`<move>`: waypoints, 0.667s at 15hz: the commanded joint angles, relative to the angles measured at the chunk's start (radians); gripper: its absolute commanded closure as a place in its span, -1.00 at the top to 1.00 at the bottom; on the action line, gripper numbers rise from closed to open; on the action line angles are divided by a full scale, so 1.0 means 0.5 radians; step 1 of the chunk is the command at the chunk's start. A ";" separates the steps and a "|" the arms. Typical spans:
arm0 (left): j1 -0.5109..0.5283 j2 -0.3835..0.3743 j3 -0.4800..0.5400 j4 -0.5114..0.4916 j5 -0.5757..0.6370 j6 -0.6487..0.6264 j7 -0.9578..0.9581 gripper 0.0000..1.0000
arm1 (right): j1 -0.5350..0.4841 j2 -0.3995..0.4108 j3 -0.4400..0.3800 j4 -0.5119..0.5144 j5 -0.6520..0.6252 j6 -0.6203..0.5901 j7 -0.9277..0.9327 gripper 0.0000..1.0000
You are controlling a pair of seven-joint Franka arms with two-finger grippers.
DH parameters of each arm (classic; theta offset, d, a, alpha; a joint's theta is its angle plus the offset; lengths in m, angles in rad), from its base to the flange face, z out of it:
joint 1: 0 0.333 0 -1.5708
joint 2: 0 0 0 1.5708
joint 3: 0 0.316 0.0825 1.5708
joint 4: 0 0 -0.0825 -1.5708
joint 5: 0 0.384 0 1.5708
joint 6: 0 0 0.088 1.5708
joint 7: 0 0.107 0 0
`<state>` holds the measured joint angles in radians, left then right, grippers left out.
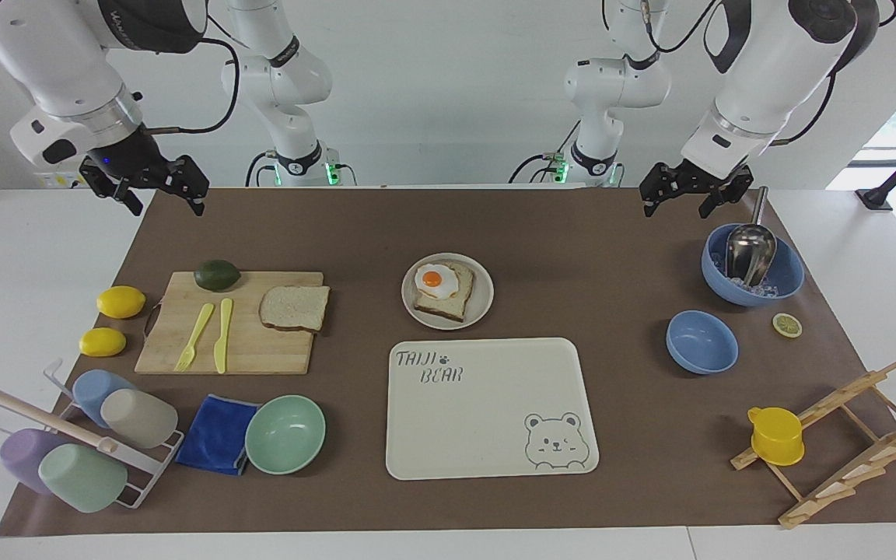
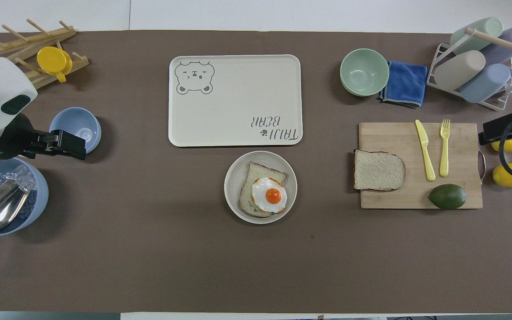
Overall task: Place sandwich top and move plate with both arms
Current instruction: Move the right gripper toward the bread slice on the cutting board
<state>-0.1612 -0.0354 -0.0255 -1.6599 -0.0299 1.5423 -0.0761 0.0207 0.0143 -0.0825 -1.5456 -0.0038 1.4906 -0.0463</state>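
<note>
The plain square slice of pale, brown-crusted bread (image 1: 295, 307) is lying on the wooden cutting board (image 1: 261, 354), at the board's edge toward the small round off-white plate (image 1: 481, 305). That plate is sitting mid-bench, nearer to the robots than the rectangular cream bear tray (image 1: 487, 435), carrying a bread slice topped with a fried egg (image 1: 437, 281). The right pincer (image 1: 156, 189) is hanging wide open and empty over the brown mat's edge, by the lemons; the left pincer (image 1: 685, 194) is hanging likewise, open and empty, above the mat beside the blue ice bowl (image 1: 786, 280).
</note>
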 commanded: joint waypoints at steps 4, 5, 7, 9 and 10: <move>0.025 0.000 -0.016 -0.003 -0.002 0.023 -0.007 1.00 | 0.035 -0.071 0.008 -0.145 -0.005 0.126 -0.033 1.00; 0.025 0.000 -0.016 -0.003 -0.002 0.023 -0.007 1.00 | 0.072 -0.105 0.012 -0.243 -0.032 0.248 -0.018 1.00; 0.025 0.000 -0.016 -0.003 0.001 0.023 -0.007 1.00 | 0.222 -0.127 0.012 -0.387 -0.291 0.399 0.107 1.00; 0.025 0.000 -0.016 -0.003 0.001 0.023 -0.007 1.00 | 0.296 -0.075 0.018 -0.403 -0.431 0.406 0.261 1.00; 0.025 0.000 -0.016 -0.003 -0.002 0.023 -0.007 1.00 | 0.348 0.004 0.018 -0.394 -0.455 0.418 0.328 1.00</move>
<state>-0.1612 -0.0354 -0.0255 -1.6599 -0.0299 1.5423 -0.0761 0.1632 -0.0010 -0.0773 -1.7063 -0.1838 1.6694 0.0595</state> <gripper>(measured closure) 0.000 0.000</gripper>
